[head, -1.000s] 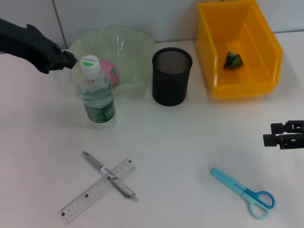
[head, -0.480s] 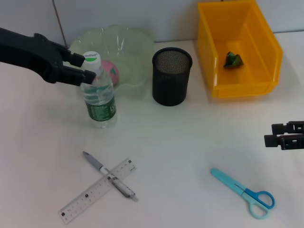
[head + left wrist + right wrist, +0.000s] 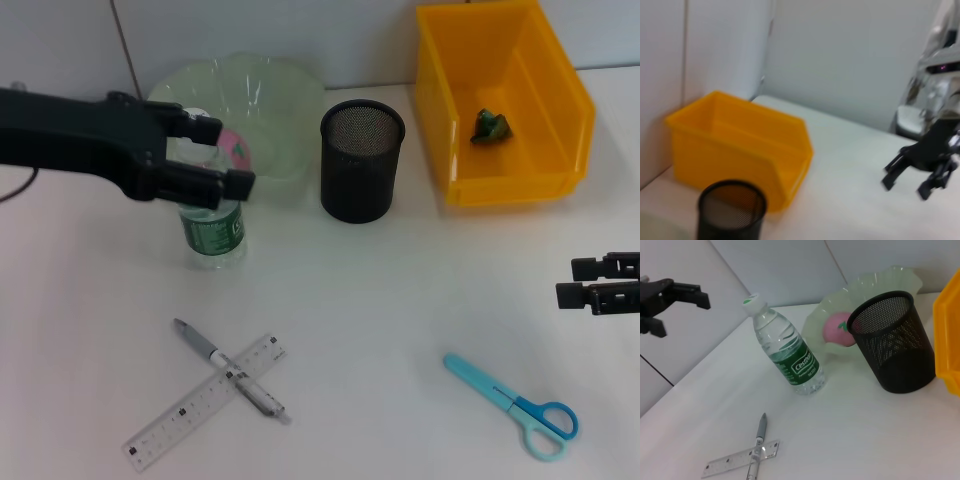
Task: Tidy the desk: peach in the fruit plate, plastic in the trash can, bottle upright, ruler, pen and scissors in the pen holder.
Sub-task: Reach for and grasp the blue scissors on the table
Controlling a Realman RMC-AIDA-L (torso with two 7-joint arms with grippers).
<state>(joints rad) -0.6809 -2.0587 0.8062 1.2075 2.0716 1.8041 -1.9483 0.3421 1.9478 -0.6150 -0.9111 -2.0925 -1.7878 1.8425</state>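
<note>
1. The worktop [image 3: 400,300] carries everything; places below are given from the holder [image 3: 357,185], the black mesh cup near its far edge.
2. The yellow bin [image 3: 520,185] stands just right of the holder, with the green plastic [image 3: 491,125] already lying inside.
3. The plate [image 3: 280,90] sits just left of the holder and a little behind, with the peach [image 3: 237,148] in it.
4. The left gripper [image 3: 228,158] has travelled toward the holder over the last second, from the plate's left edge to a spot over the bottle's top. Its jaws, which looked together a second ago, are now apart. The right wrist view shows them clear of the cap, so they probably hang above or beside the bottle rather than around it.
5. The bottle [image 3: 212,235] stands upright left of the holder and nearer the robot, as it did a second ago. That step looks done.
6. The right gripper [image 3: 568,281] waits well right of the holder, near the worktop's edge, unmoved, with jaws fully open.
7. The ruler [image 3: 170,425], scissors [image 3: 510,403] and pen [image 3: 215,358] lie well in front of the holder. The pen is crossed over the ruler to the left, and the scissors are to the right.
8. Only these three remain, so the left arm's shift likely leads toward the pen and ruler.
</note>
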